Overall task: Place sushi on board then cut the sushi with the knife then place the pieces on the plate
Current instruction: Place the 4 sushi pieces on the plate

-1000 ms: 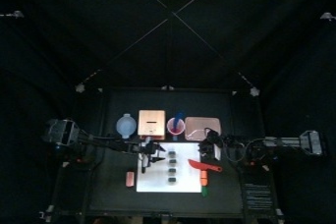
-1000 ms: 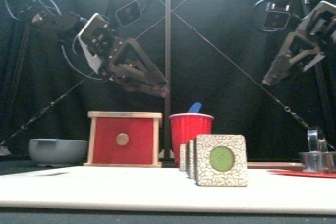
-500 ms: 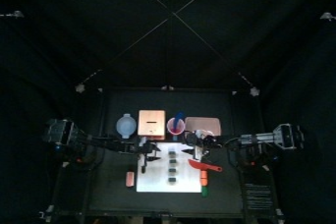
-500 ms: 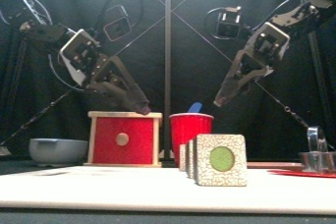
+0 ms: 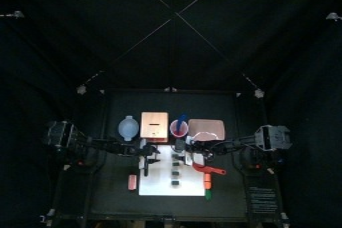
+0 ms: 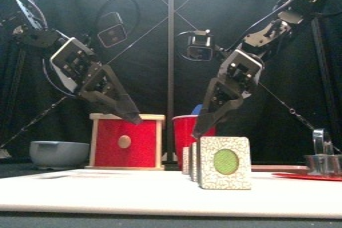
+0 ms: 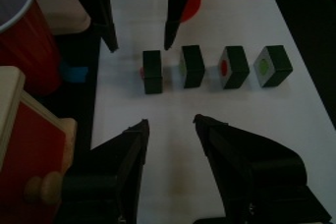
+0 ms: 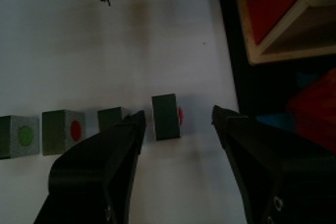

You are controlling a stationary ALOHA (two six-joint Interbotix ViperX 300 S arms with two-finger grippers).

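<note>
Sushi roll (image 5: 174,175) lay mid-way on the white board (image 5: 150,197), split into four dark green pieces (image 7: 194,66) in one row running 12 to 6 o'clock in the top view. The pieces stood upright with narrow gaps between them, and no gripper touched them. Red knife (image 5: 209,171) lay at 3 o'clock of the row, near the board's right edge, held by nothing. Left gripper (image 5: 155,156) hung at 9 o'clock of the row's back end, jaws spread and empty, tips in the air at about box-top height in the front view (image 6: 132,117). Right gripper (image 5: 189,156) hung right over the same end, jaws likewise spread and empty. The two grippers were near each other but apart. Beyond the board at 12 o'clock stood the red cup (image 5: 179,127), with the wooden box (image 5: 154,125) at 11 o'clock and the bowl (image 5: 127,127) further toward 10. The pink tray (image 5: 206,128) lay at 1 o'clock. The metal cutter (image 6: 321,161) sat far out at 3 o'clock.
</note>
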